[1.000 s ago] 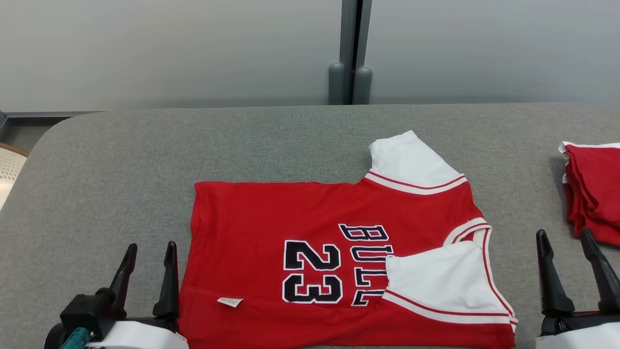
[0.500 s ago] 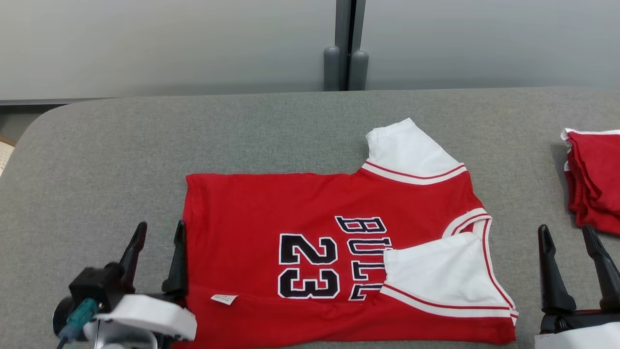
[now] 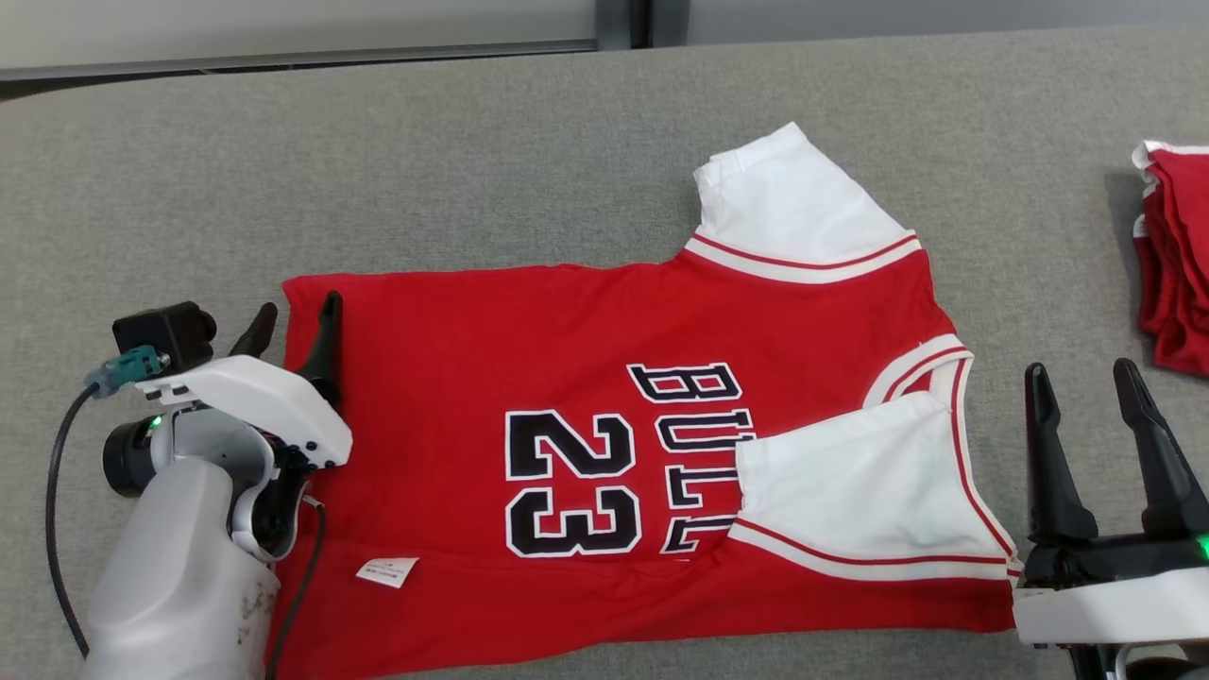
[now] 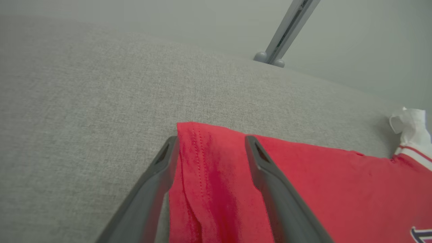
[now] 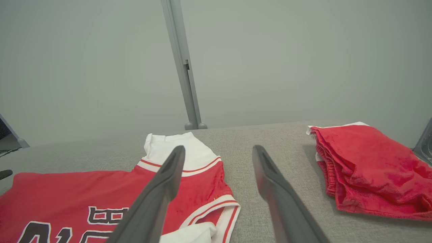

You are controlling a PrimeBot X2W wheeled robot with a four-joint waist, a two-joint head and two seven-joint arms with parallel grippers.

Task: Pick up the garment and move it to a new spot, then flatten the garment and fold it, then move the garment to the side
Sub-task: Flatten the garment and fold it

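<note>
A red garment (image 3: 567, 331), a jersey with white sleeves and "BULLS 23" in black, lies flat on the grey table (image 3: 472, 170). Its collar points right. The near sleeve (image 3: 850, 491) is folded over the chest and the far sleeve (image 3: 793, 208) sticks out. My left gripper (image 3: 297, 312) is open at the garment's far left hem corner. In the left wrist view that corner (image 4: 202, 162) sits between my left gripper's (image 4: 211, 140) fingers, one along the hem edge and one over the cloth. My right gripper (image 3: 1080, 373) stands open just right of the collar, holding nothing; in the right wrist view the garment (image 5: 67, 185) lies to the left of my right gripper (image 5: 218, 148).
A stack of folded red clothes (image 3: 1176, 274) lies at the table's right edge, also in the right wrist view as the red stack (image 5: 364, 162). A grey post (image 5: 182, 67) and a pale wall stand behind the table. Bare table stretches left of and beyond the garment.
The head camera has tilted down. My left arm has reached forward along the garment's left edge to its far hem corner. The right gripper has moved only a little.
</note>
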